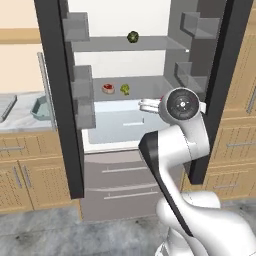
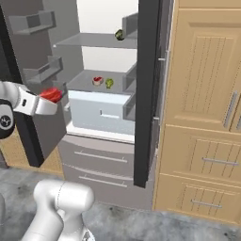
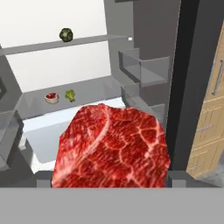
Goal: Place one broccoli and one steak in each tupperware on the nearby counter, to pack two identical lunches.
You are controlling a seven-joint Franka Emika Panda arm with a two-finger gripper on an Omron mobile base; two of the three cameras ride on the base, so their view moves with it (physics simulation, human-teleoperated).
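My gripper (image 2: 52, 97) is shut on a red marbled steak (image 3: 111, 146), held in front of the open fridge. The steak (image 2: 50, 94) looks large in the hand view, between the two grey fingertips (image 3: 43, 178). A second steak (image 1: 108, 88) and a broccoli (image 1: 124, 89) lie side by side on the fridge's middle shelf. Another broccoli (image 1: 132, 36) sits on the upper shelf. On the marbled counter (image 1: 22, 120) to the left of the fridge stand the teal tupperware (image 1: 41, 108) and, at the frame edge, the grey tupperware (image 1: 4, 106).
The fridge's dark open doors (image 1: 60, 100) (image 2: 146, 94) flank the opening, with grey door bins on each. A white drawer (image 2: 101, 110) sits below the middle shelf. Wooden cabinets (image 2: 202, 108) stand to the right.
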